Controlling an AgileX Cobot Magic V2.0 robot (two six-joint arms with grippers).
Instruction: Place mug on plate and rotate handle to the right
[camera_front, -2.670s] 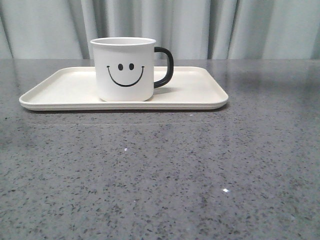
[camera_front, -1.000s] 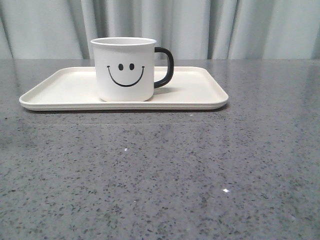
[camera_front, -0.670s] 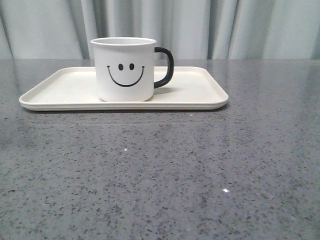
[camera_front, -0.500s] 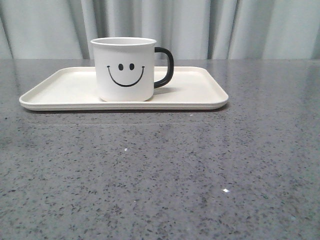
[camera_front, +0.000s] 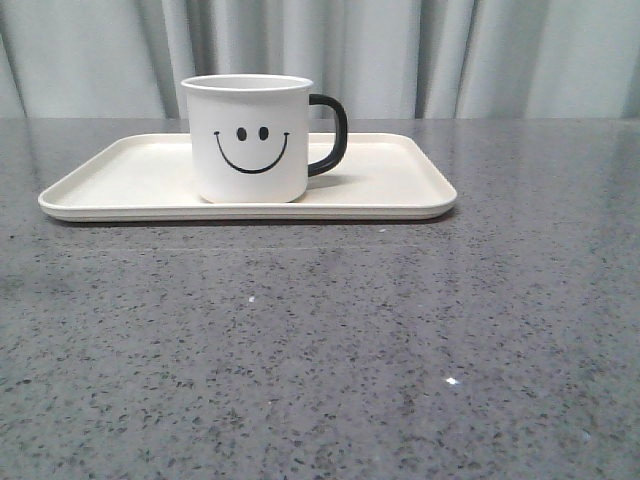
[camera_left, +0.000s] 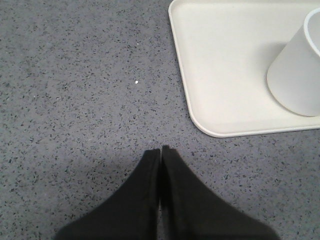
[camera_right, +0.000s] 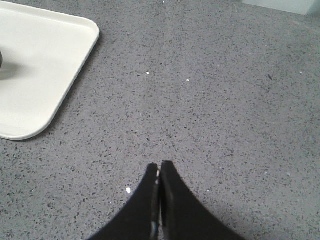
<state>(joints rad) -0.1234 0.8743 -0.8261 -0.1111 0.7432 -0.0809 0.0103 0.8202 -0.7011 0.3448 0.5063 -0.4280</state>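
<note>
Nearest the cameras, only bare grey speckled surface (camera_front: 320, 350), with neither arm showing in the front view. In the left wrist view, left hand (camera_left: 160, 150) clenched on nothing, fingertips pressed together, hovering over the surface just off a rounded corner of the plate (camera_left: 200, 75). In the right wrist view, right hand (camera_right: 159, 165) likewise clenched and empty, poised over open surface well apart from the plate's opposite corner. Further back, plate (camera_front: 130, 180) lying flat and broad across the middle of the surface. On it, slightly left of its centre, mug (camera_front: 248, 137) standing upright, smiley face toward the front camera, handle (camera_front: 330, 133) sticking out to the right. Judged from this, both parts of the task appear done, with nothing left to grasp. Risks from here small but real: a left hand swinging low across the plate's corner could catch the raised rim and slide the plate, or clip the mug's wall and twist the handle off its heading; a needless re-grasp could tip the mug. Safest judged course: lifting clear and away from the plate on both sides. Farthest back, pale pleated curtain (camera_front: 450, 50) behind the surface's far edge. Nothing else visible on the surface, and nothing standing between either hand and a retreat.
</note>
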